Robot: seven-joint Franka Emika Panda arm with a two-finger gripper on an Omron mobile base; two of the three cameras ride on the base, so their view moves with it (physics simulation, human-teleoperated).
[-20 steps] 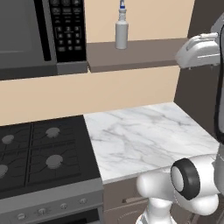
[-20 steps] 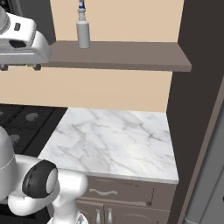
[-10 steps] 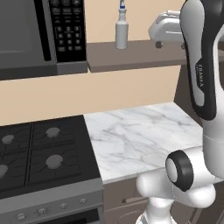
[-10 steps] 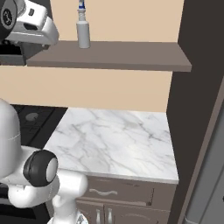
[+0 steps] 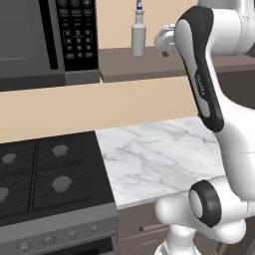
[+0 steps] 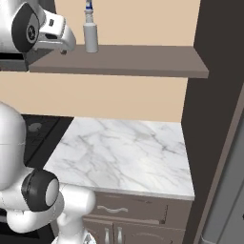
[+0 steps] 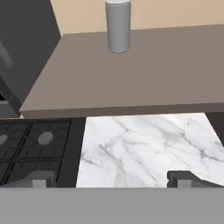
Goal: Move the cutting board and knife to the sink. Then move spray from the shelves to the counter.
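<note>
The spray [image 5: 138, 35] stands upright on the brown-grey shelves [image 5: 149, 67], a light-grey bottle with a white-and-blue nozzle. My gripper [image 5: 163, 46] hovers at shelf height in front of the bottle, apart from it. In the right base view the gripper [image 6: 64, 47] sits to the left of the spray [image 6: 90, 31]. The hand view looks down on the spray [image 7: 118, 27] ahead, far beyond the widely spread fingertips [image 7: 181, 177]; the gripper [image 7: 109, 180] is open and holds nothing. Below lies the white marble counter [image 5: 159, 154]. The cutting board, knife and sink are out of view.
A black microwave [image 5: 45, 40] hangs left of the shelves. A dark gas stove [image 5: 45, 174] borders the counter's left edge. A tall dark cabinet wall [image 6: 214, 119] closes the counter's right side.
The arm has swung in over the counter, carrying the gripper from out in front of the shelf forward toward the spray. The jaws stayed open.
</note>
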